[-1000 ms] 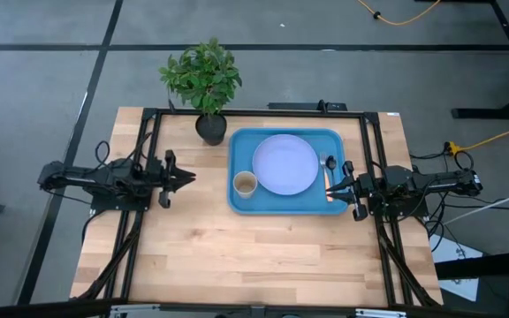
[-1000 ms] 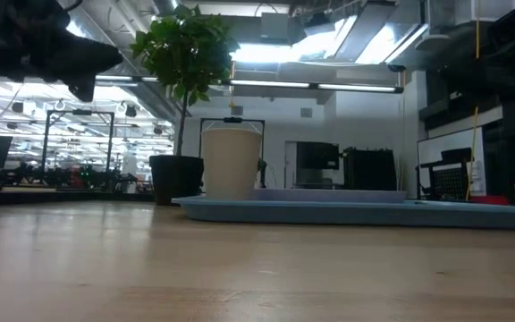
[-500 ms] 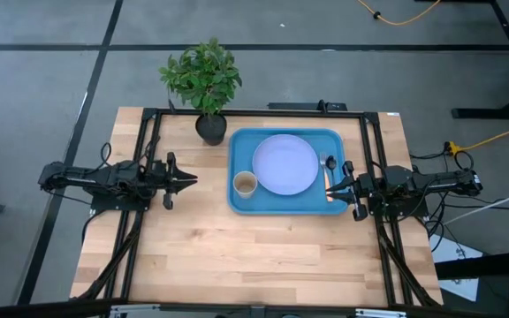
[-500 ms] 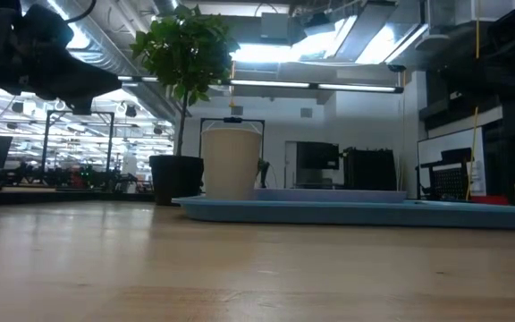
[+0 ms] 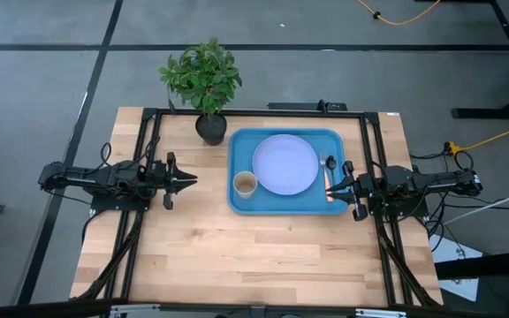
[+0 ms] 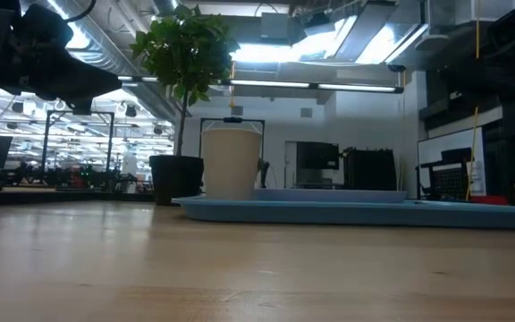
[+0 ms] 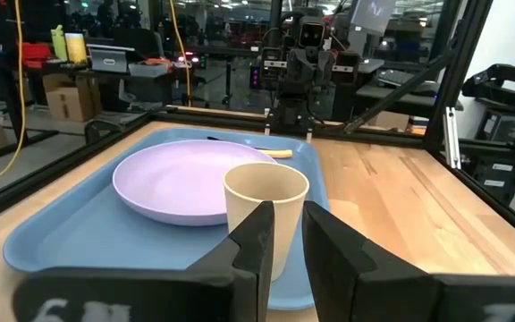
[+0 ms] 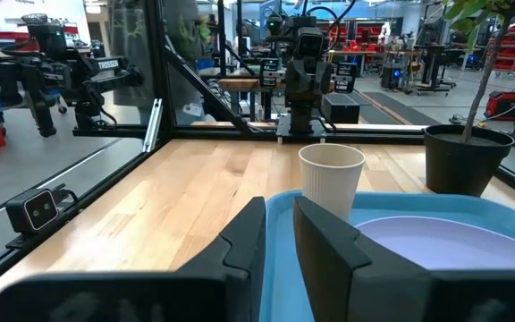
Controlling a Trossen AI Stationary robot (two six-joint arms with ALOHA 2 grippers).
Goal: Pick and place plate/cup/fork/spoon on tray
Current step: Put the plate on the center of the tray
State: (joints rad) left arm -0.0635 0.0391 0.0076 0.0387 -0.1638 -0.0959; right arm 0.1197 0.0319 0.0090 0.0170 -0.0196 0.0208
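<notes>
A blue tray (image 5: 237, 201) on the wooden surface (image 5: 237, 256) already carries the plate (image 5: 284, 164), the cup (image 5: 245, 184) at its left and the spoon (image 5: 330, 162) along its right rim. The left tool (image 5: 184, 179) hangs well clear of the tray, fingers slightly parted and grasping nothing; the right tool (image 5: 337, 187) sits at the tray's right edge, likewise empty. By the look of it, nothing remains to be done.
</notes>
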